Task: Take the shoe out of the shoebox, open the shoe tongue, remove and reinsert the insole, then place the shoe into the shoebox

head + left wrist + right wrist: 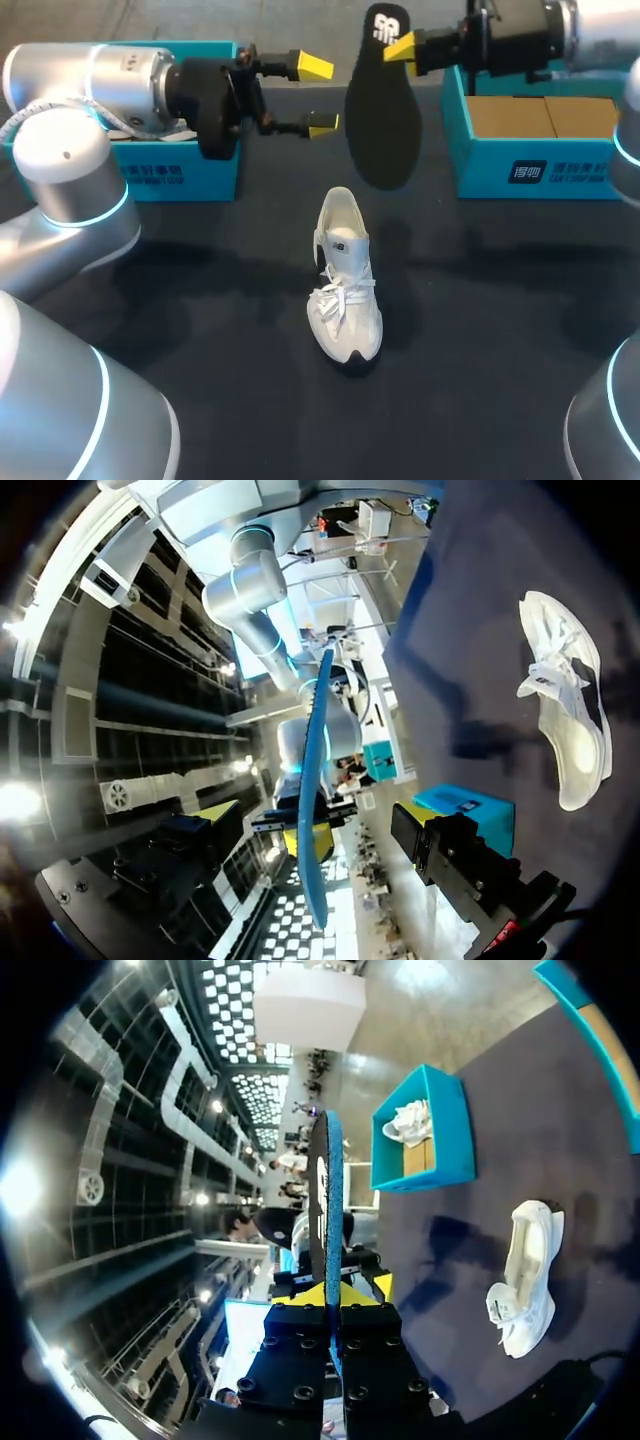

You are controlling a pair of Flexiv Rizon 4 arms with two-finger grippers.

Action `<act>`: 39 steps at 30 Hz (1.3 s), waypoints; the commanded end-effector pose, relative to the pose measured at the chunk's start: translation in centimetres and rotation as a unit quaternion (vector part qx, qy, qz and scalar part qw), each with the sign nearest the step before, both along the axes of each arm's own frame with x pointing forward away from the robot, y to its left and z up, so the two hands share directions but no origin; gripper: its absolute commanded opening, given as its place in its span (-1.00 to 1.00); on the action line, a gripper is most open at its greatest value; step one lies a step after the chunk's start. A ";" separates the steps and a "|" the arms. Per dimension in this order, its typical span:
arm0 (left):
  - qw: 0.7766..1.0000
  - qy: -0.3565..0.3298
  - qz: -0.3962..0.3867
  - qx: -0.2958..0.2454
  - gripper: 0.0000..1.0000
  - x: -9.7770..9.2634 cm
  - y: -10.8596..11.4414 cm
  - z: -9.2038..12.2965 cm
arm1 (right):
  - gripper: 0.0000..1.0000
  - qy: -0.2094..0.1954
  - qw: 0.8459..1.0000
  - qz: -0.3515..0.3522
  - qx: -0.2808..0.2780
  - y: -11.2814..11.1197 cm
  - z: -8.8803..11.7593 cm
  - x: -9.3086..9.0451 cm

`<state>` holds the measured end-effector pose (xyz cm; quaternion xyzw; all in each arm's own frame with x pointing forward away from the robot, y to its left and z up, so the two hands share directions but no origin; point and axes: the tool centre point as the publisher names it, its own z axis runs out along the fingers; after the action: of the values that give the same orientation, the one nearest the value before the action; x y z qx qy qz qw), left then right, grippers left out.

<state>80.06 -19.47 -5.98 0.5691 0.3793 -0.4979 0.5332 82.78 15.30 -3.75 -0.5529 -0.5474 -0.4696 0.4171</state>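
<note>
Head view, starting at the near side of the dark bench (200,330): the white shoe (345,290) sits on its sole near the middle, toe toward the robot, laces up, heel opening facing away, and nothing touches it. Beyond the heel the dark insole (380,110) hangs in the air, clear of the shoe. The right end effector (397,46), reaching in from the right, pinches its upper, printed end, and the rest of the insole hangs down. The left end effector (320,96) is level with the insole and just beside it, its yellow-tipped fingers spread wide with nothing between them. In the right wrist view the insole (325,1190) is seen edge-on, rising from between the right arm's closed yellow tips (330,1295), with the shoe (525,1275) lying well off on the bench. At the far side the teal shoebox (180,170) stands behind the left arm; the right wrist view shows something white inside it (430,1130). A second teal box (540,150) with a brown interior stands at the far right
</note>
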 end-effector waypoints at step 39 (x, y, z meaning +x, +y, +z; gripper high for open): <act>0.999 -0.011 -0.011 -0.031 -1.00 -0.3 -0.6 -0.5 | -0.57 0.029 0.999 -0.013 0.027 5.2 -1.7 -0.2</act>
<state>79.48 -19.72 -6.49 0.5617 0.3530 -0.5090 0.5485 83.39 20.28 -5.31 -0.5604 -0.5179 -0.4698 0.4439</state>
